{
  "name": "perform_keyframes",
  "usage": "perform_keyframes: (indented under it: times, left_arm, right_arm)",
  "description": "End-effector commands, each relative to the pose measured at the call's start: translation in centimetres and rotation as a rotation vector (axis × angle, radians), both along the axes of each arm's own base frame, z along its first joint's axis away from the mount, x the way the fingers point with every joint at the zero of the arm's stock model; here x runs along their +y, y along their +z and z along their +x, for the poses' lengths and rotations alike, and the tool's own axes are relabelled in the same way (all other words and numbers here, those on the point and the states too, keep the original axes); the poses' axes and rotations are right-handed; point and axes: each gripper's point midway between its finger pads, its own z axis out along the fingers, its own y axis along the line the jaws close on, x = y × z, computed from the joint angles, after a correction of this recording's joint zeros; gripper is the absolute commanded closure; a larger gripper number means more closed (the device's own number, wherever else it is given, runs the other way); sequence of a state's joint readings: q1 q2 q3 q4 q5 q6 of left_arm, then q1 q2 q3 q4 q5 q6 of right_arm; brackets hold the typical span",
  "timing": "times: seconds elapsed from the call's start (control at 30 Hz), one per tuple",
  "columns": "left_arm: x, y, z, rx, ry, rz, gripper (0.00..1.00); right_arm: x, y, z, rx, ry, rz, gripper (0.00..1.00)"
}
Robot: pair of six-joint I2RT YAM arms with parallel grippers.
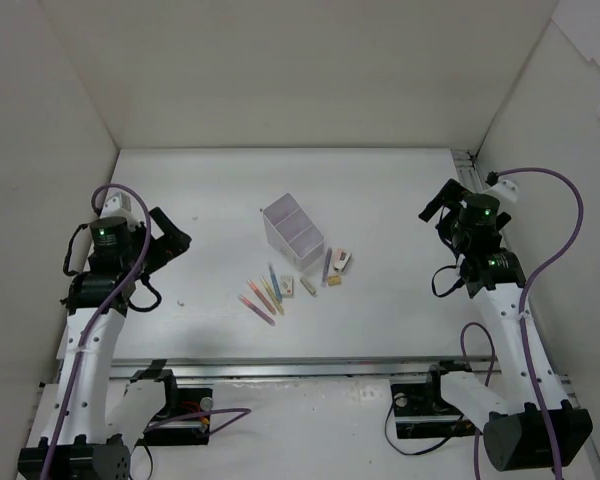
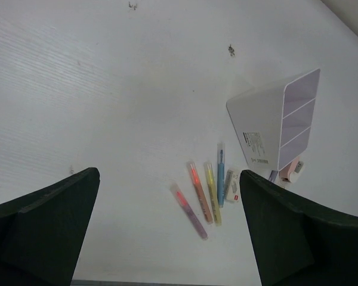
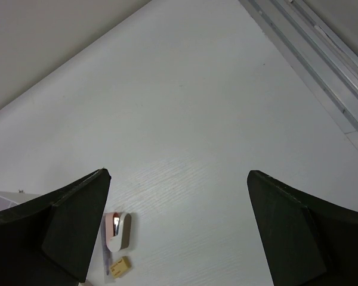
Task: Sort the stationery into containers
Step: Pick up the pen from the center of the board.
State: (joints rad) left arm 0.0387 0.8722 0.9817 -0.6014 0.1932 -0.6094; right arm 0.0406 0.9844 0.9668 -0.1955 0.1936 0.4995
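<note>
White panels close in a white table [image 1: 380, 190], with one arm at each side. Near the middle stands the translucent lavender box [image 1: 293, 232], open side up, its inside split by two dividers. All the stationery lies loose on the table just in front of it, none inside. A pink pen [image 2: 190, 211], an orange pen [image 2: 200, 192], a yellow pen [image 2: 212, 193] and a blue pen [image 2: 221, 174] fan out side by side, with a white eraser [image 2: 230, 185] just beside the blue one. Nearer the box's right corner lie a purple pen [image 1: 327, 265], a white-and-pink stapler [image 3: 117, 231] and a tan eraser [image 3: 120, 266]. The left gripper [image 2: 170, 174] hangs well left of the pens, jaws spread wide with nothing between them. The right gripper [image 3: 179, 173] hangs well off to the right, equally wide and empty.
</note>
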Motion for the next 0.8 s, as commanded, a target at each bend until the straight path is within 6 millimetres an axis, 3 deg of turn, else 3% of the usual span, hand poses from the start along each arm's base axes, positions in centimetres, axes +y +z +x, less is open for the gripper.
perform_keyframes:
  times: [0.0, 0.13, 0.33, 0.53, 0.77]
  left_arm:
    - [-1.2, -0.1, 0.8, 0.002, -0.027, -0.057, 0.0]
    - [-2.6, -3.0, 1.2, 0.117, 0.0, -0.064, 0.0]
    - [-8.7, -7.1, 1.2, 0.269, -0.07, -0.062, 0.0]
    - [-13.1, -10.8, 1.3, 0.406, -0.056, -0.107, 0.03]
    - [-14.8, -15.4, 0.3, 0.648, 0.042, -0.058, 0.16]
  right_arm:
    - [0.3, 2.3, 0.3, -0.068, 0.031, -0.008, 0.02]
    - [0.5, 1.5, 0.6, -0.043, 0.042, -0.01, 0.02]
    - [-0.8, -0.3, 2.2, 0.012, -0.063, 0.003, 0.02]
    - [-2.6, 0.4, 2.3, -0.011, -0.184, -0.006, 0.02]
    - [-5.7, 1.1, 0.9, -0.052, -0.376, -0.046, 0.02]
